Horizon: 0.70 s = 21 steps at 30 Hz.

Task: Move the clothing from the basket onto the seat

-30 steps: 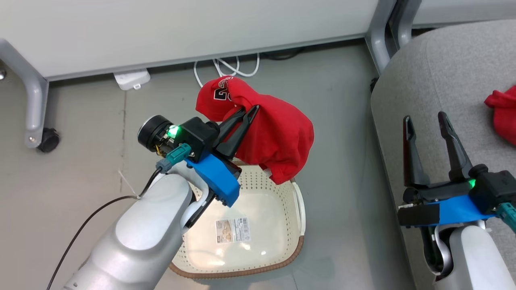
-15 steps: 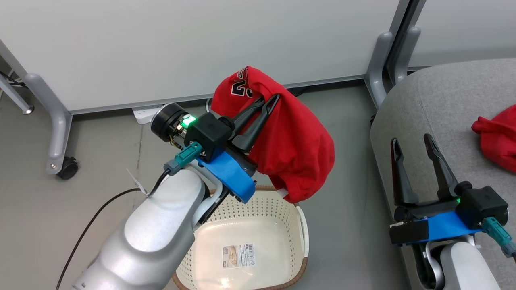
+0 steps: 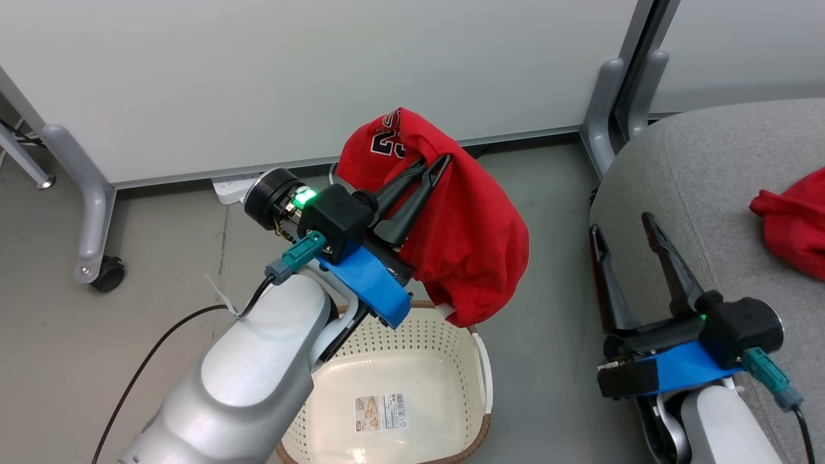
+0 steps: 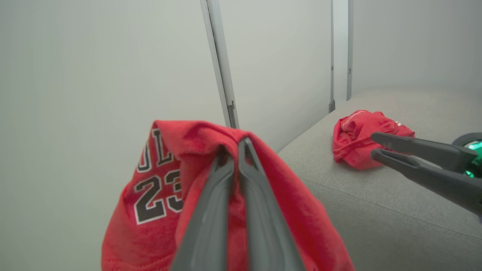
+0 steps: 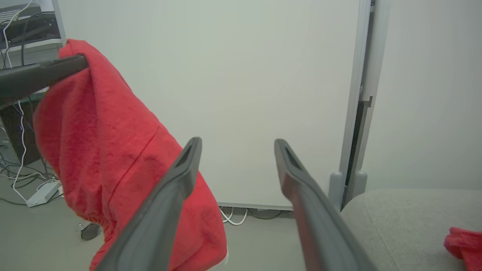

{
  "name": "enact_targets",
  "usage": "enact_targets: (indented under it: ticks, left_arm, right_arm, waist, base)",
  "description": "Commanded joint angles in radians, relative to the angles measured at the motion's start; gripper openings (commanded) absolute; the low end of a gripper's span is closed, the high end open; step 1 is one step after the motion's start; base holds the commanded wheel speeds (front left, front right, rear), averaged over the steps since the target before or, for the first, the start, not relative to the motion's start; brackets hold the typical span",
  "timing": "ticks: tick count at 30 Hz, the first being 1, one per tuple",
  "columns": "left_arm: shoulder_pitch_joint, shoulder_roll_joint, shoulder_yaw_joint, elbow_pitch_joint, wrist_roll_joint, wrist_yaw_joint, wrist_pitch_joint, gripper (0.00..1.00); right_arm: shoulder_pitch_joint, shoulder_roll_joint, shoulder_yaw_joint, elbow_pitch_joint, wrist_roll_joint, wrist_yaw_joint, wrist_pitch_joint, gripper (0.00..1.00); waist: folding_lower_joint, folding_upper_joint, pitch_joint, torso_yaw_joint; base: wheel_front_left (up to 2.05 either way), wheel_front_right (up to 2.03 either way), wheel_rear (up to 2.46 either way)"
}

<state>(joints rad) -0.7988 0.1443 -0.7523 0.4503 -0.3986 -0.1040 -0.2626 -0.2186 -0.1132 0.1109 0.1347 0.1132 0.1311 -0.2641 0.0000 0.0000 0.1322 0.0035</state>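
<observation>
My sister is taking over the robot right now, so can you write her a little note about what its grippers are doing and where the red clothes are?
Left gripper: shut on a red garment, held in the air above the basket.
Right gripper: open, holding nothing, near the seat's edge.
Done: no clothing visible in the basket; a second red garment lies on the seat.
Left to do: carry the held garment to the seat and let go.

Bright, even light, soft shadows, glare on the basket (image 3: pixel 412 380) bottom; wrist views bend at edges.
</observation>
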Motion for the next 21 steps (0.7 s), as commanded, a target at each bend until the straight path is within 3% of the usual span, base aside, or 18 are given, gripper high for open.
enact_targets:
  ticks: [1,13,21]
  left_arm:
    - [0.005,0.003,0.002,-0.004,0.004,0.004,-0.003,0.0]
    - [-0.016,-0.002,0.001,-0.007,0.011,0.005,-0.003,0.0]
    - [-0.024,-0.015,-0.004,-0.012,0.021,0.002,-0.003,0.0]
  right_arm:
    - [-0.014,-0.006,0.01,-0.004,-0.003,-0.001,-0.001,1.0]
    - [-0.148,-0.085,0.238,0.025,-0.009,-0.001,-0.001,1.0]
    - [-0.284,-0.105,0.346,0.115,-0.026,-0.001,-0.001,1.0]
  waist:
    - [0.0,0.0,0.003,-0.001]
    - [0.0,0.0,0.04,0.005]
    - [0.0,0.0,0.063,0.019]
  base:
    - [0.0,0.0,0.0]
    - [0.0,0.0,0.0]
    - [0.0,0.0,0.0]
